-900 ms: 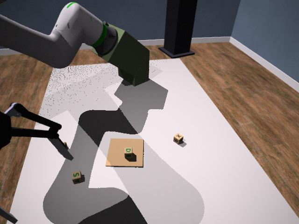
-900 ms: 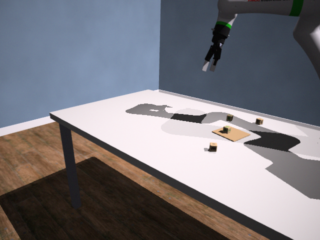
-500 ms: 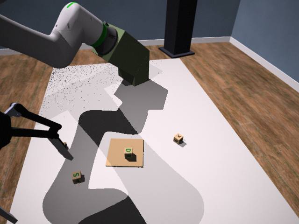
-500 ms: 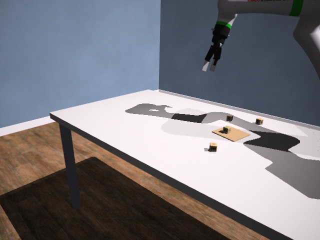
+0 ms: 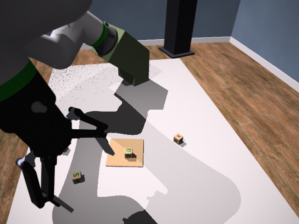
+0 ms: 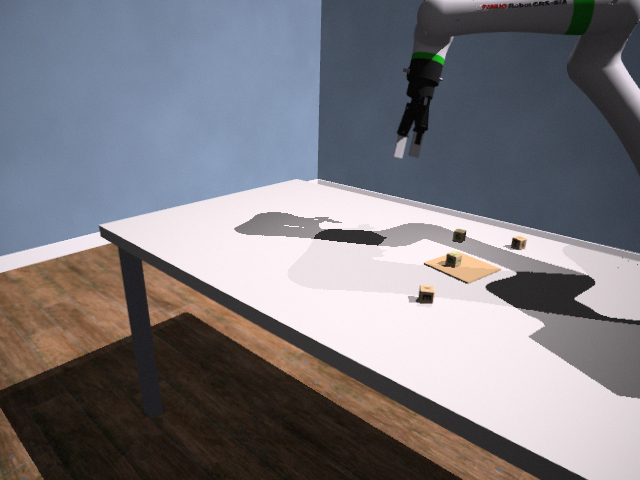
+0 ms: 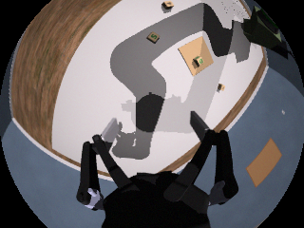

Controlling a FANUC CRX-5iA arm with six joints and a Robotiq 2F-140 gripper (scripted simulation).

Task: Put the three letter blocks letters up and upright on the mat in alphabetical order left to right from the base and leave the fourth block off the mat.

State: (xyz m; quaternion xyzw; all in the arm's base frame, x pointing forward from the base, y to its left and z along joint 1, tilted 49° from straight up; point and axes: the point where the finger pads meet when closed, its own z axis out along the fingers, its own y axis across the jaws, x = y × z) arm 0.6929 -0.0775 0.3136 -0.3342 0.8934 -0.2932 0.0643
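Nearest you in the exterior view, a small tan wooden cube marked X (image 6: 425, 293) is sitting on the white table (image 6: 217, 248), just off the near edge of the thin square tan mat (image 6: 478, 271). You are seeing one block, the tan cube with a green D on top (image 6: 453, 259), already resting on that mat toward one side, leaving bare mat beside it. Beyond the mat two more tan cubes are lying on the table: the one with a green S on top (image 6: 459, 235) and a fourth (image 6: 518, 242) whose top face is too small to read; the arm is hiding it in the top view. Your black two-fingered hand (image 6: 408, 148) is hanging high above the table with its fingers spread wide and nothing between them, pointing roughly downward. The relation your next move turns on is this: every block lies well below the hand and off toward the arm's own side of the table, so you are likely needing a long descent combined with a sideways carry. The cubes have no long axis, so judge the finger line by each cube's faces and its letter's heading.
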